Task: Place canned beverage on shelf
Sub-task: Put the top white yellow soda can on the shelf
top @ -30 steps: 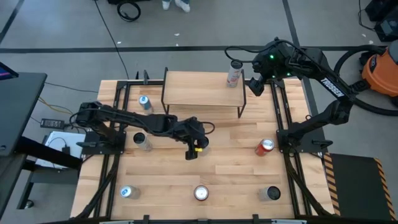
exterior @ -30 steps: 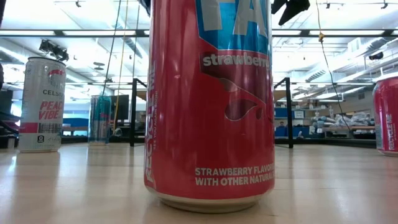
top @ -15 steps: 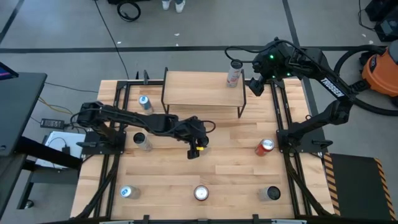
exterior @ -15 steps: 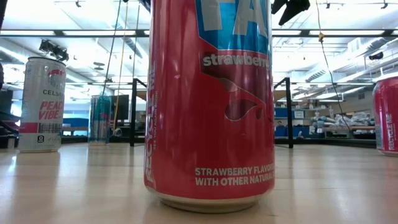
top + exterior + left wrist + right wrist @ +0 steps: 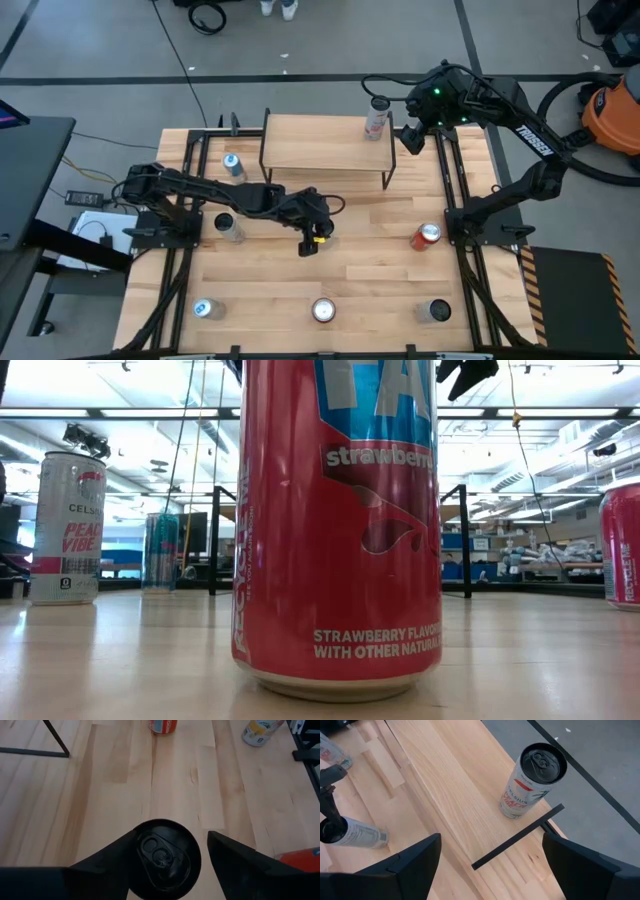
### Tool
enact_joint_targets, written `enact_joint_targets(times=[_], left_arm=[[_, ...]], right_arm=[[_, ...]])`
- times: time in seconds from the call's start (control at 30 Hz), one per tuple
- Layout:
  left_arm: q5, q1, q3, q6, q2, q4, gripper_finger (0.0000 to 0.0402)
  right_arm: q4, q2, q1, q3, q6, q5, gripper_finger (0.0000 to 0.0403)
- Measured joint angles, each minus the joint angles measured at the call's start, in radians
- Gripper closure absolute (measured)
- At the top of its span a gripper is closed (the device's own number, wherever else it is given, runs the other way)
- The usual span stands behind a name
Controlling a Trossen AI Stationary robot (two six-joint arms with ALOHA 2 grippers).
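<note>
At the table's middle, a black-topped can (image 5: 162, 857) sits upright between the fingers of my left gripper (image 5: 170, 837), which reaches in from the left (image 5: 310, 240); the right wrist view shows its pale side (image 5: 355, 834). The shelf (image 5: 320, 145), a light wooden board on thin black legs, is at the far middle. A white-and-red can (image 5: 532, 780) rests on its base on the board's far right corner (image 5: 376, 118). My right gripper (image 5: 491, 840) hangs open above the shelf's right end (image 5: 410, 138), beside that can and clear of it. My left gripper has the black-topped can between its two fingers, one on each side of the wall just under the rim (image 5: 131, 851). The fingers (image 5: 112, 857) slant down from the table's left. The can is upright. The can's own top hides its base.
Loose cans stand around the table: red ones at the near middle (image 5: 323, 310) and right (image 5: 427, 236), others at the near left (image 5: 207, 309), near right (image 5: 435, 311) and left (image 5: 228, 228) (image 5: 232, 165). The near-middle red can (image 5: 340, 520) blocks the middle of the low view.
</note>
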Motion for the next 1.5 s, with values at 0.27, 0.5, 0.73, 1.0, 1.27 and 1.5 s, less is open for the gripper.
enact_joint_targets(times=[0.27,0.5,0.73,1.0,1.27,1.5], left_arm=[[-0.015,0.000,0.000,0.000,-0.043,-0.010,0.0154],[-0.034,0.001,0.001,-0.004,-0.015,-0.050,0.0154],[-0.034,0.001,0.003,-0.005,-0.005,-0.044,0.0154],[-0.032,-0.001,0.003,-0.008,-0.003,-0.049,0.0154],[-0.023,0.000,-0.002,-0.055,-0.025,-0.029,0.0154],[-0.024,-0.001,-0.002,-0.053,-0.025,-0.033,0.0154]], right_arm=[[0.000,0.000,0.000,0.000,0.000,0.000,0.0045],[0.000,0.000,0.000,0.000,0.000,0.000,0.0045],[0.000,0.000,0.000,0.000,0.000,0.000,0.0045],[0.000,0.000,0.000,0.000,0.000,0.000,0.0045],[0.000,0.000,0.000,0.000,0.000,0.000,0.0045],[0.003,0.000,0.000,0.000,0.000,0.000,0.0045]])
